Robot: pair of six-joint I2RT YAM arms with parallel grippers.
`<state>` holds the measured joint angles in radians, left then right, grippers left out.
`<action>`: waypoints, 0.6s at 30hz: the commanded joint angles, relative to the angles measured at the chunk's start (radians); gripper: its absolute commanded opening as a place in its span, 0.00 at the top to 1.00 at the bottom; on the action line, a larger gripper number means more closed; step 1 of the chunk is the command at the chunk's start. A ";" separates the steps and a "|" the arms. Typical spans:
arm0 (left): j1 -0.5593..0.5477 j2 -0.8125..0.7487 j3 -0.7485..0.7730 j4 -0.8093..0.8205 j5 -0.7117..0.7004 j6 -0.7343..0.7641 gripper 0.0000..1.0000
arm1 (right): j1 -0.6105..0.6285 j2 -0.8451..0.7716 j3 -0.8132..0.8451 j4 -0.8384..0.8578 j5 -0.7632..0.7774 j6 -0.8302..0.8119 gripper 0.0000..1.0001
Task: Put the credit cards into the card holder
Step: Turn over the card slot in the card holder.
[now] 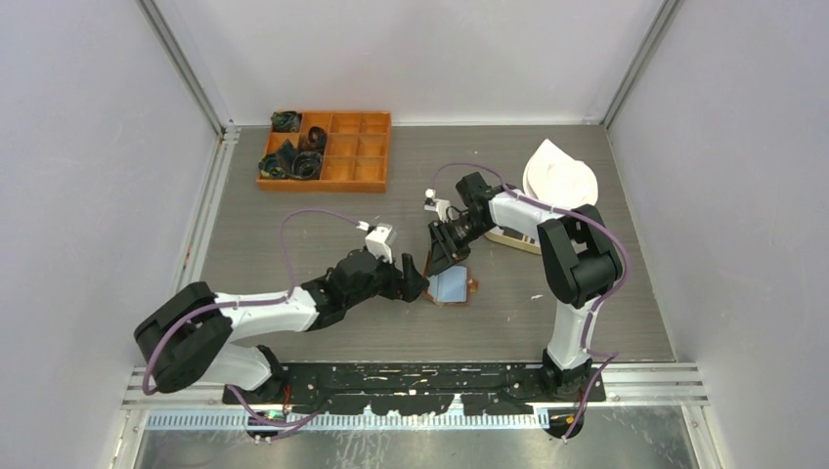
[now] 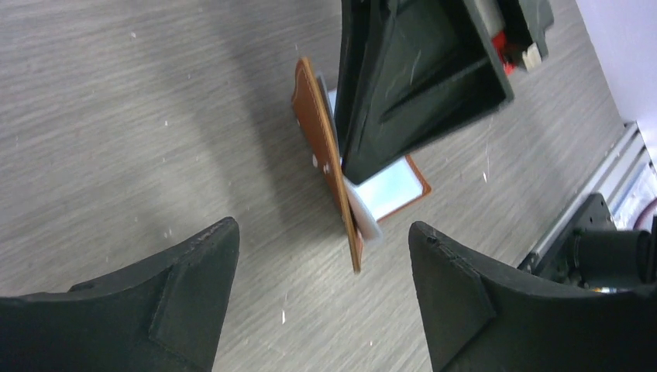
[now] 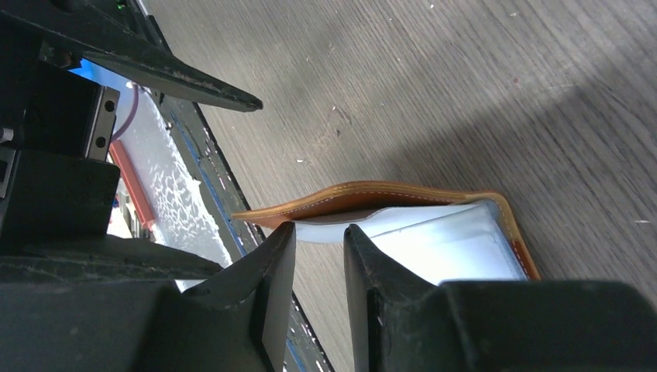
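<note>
The brown leather card holder (image 1: 471,286) lies open mid-table. One half is flat, pale blue-white inside (image 2: 391,190). The other flap (image 2: 319,139) stands nearly upright. The holder's white-grey inner leaf (image 2: 364,217) leans bent against the flap's inner side (image 3: 403,217). My right gripper (image 1: 442,249) reaches down from behind. Its jaws are a little apart and its fingertips (image 3: 285,236) touch the leaf's edge and the flap; bare table shows between them (image 3: 319,229). My left gripper (image 1: 418,278) sits just left of the holder, wide open (image 2: 324,232), with the flap's end between its tips, untouched.
An orange compartment box (image 1: 326,149) holding dark items stands at the back left. A white oval object (image 1: 559,176) and a tan wooden piece (image 1: 513,237) sit behind the right arm. Grey walls enclose three sides; a metal rail (image 1: 411,376) runs along the front edge.
</note>
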<state>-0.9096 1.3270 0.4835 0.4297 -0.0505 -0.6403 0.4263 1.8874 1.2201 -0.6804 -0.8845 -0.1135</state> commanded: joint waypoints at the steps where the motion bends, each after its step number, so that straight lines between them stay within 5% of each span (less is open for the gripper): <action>1: -0.004 0.066 0.116 0.025 -0.080 -0.052 0.24 | 0.004 -0.003 0.039 0.015 -0.038 0.014 0.65; 18: -0.033 0.239 0.322 -0.265 -0.043 -0.061 0.50 | 0.002 0.000 0.045 0.012 -0.004 0.025 0.64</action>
<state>-0.9367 1.5566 0.7650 0.2089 -0.0956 -0.7006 0.4244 1.8965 1.2251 -0.6769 -0.8734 -0.0986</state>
